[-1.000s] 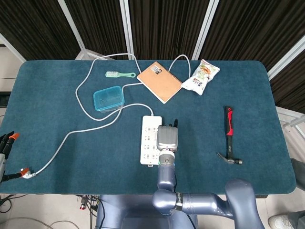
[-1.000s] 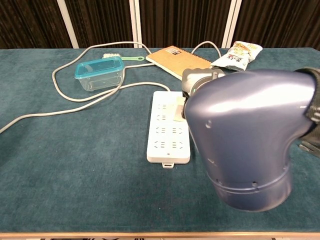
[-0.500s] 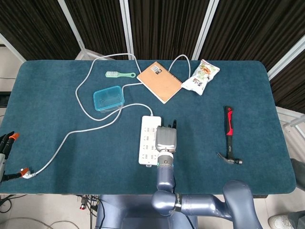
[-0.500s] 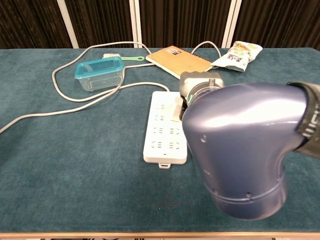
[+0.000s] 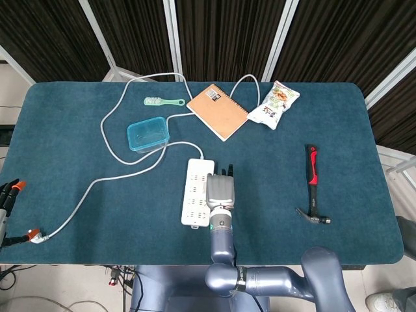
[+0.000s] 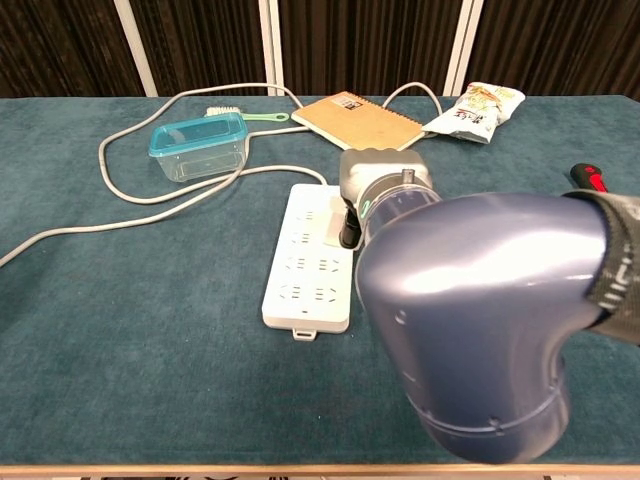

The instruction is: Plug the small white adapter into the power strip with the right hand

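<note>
Right hand (image 5: 220, 190) sits against the right edge of the white power strip (image 5: 195, 200), whose long axis runs away from the robot, the small white adapter hidden beneath it, so I cannot tell its grip or seating.

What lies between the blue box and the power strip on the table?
In the head view, one grey cable crosses the cloth between the blue box and the power strip, running into the strip's far end. Nothing else lies there.

white power strip (image 5: 197, 192), teal table (image 5: 78, 149) (red-handled hammer (image 5: 312, 184))
</note>
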